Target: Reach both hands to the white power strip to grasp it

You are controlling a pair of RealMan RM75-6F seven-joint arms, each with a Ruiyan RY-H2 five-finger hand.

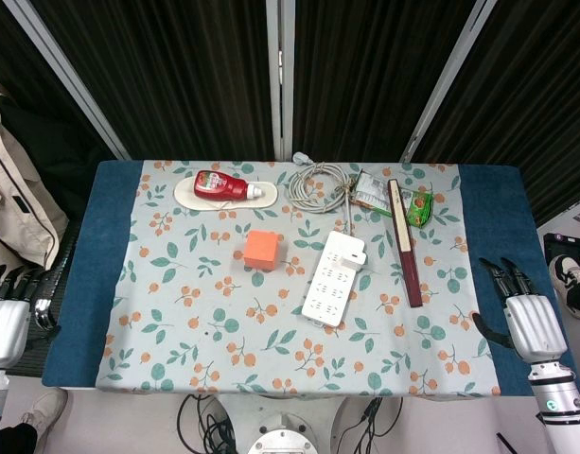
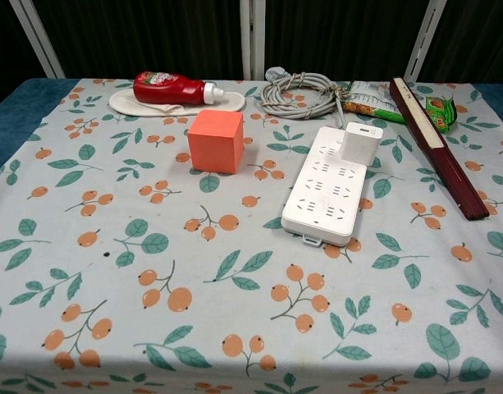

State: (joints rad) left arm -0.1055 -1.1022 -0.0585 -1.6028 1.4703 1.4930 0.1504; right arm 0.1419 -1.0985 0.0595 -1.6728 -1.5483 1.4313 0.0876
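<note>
The white power strip (image 1: 333, 278) (image 2: 331, 194) lies flat on the floral cloth, right of centre, with a white plug block (image 2: 361, 145) in its far end. Its coiled grey cable (image 1: 317, 182) (image 2: 299, 93) rests behind it. In the head view my left hand (image 1: 8, 310) hangs off the table's left edge, fingers pointing away and slightly apart, holding nothing. My right hand (image 1: 524, 312) sits at the table's right edge, also empty with fingers extended. Both hands are far from the strip. Neither shows in the chest view.
An orange cube (image 1: 262, 250) (image 2: 216, 140) stands left of the strip. A ketchup bottle (image 1: 225, 184) (image 2: 171, 88) lies on a white dish at the back left. A dark red folded fan (image 1: 404, 241) (image 2: 436, 144) and a green snack packet (image 1: 389, 194) lie right of the strip.
</note>
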